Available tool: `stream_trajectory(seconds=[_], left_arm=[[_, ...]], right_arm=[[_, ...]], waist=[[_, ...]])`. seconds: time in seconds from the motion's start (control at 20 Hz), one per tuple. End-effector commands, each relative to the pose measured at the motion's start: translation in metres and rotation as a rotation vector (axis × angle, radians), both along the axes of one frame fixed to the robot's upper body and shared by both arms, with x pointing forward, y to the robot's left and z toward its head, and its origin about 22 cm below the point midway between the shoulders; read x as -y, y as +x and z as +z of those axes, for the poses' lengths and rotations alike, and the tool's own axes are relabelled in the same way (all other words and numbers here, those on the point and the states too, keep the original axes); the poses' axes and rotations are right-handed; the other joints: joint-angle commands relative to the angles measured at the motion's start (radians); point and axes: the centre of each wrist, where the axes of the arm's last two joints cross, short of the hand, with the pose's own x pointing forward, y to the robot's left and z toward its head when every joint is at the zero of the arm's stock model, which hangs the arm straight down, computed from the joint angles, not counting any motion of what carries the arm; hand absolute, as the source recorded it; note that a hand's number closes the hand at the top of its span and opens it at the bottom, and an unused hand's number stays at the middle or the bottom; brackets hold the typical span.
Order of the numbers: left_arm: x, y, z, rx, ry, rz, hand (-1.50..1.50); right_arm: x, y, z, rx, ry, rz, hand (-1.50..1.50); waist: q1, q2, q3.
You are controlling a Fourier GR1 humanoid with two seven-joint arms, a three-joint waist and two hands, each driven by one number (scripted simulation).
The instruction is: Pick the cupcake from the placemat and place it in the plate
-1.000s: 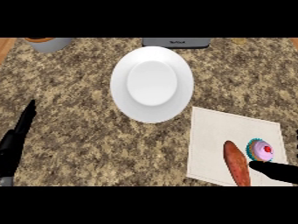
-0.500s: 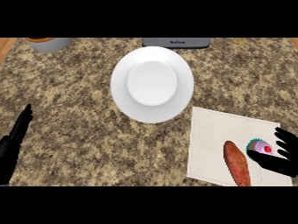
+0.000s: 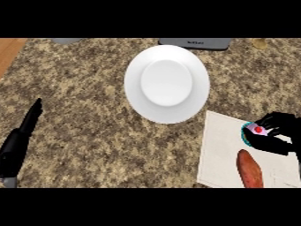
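cupcake (image 3: 255, 130) is on the right part of the placemat (image 3: 221, 145), right hand (image 3: 289, 132) curled round it from the right, so it looks grasped; can't tell if it's off the mat. Suggest lifting straight up first, keeping it upright, staying clear of the sweet potato (image 3: 249, 171) just below it. Plate (image 3: 167, 84) is up-left, bare, near the mat's corner, short path across open worktop (image 3: 87, 110). Left hand (image 3: 16, 148) rests lower left, fingers straight, holding nothing, well apart

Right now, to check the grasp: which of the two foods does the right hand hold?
The pink-topped cupcake, with the right hand curled round it; the long orange-brown food lies apart, untouched.
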Motion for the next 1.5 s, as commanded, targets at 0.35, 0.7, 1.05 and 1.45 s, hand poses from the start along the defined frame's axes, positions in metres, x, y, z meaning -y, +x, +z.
stream_trajectory(seconds=[0.35,0.7,1.05,1.45], left_arm=[[0.038,0.025,0.019,0.08,0.006,-0.208,0.0],[0.048,0.032,0.02,0.075,-0.006,-0.229,0.0],[0.045,0.036,0.023,0.072,-0.005,-0.212,0.0],[0.04,0.034,0.011,0.037,0.004,-0.145,0.0]], right_arm=[[-0.021,0.051,0.089,0.192,-0.542,0.779,1.5],[-0.008,0.084,0.141,0.468,-0.596,0.935,1.5],[-0.003,0.109,0.184,0.843,-0.486,1.065,1.5],[0.007,0.138,0.198,0.99,-0.212,1.389,1.5]], waist=[[0.23,0.069,0.004],[0.201,0.073,0.013],[0.177,0.059,0.013],[0.118,0.045,0.005]])
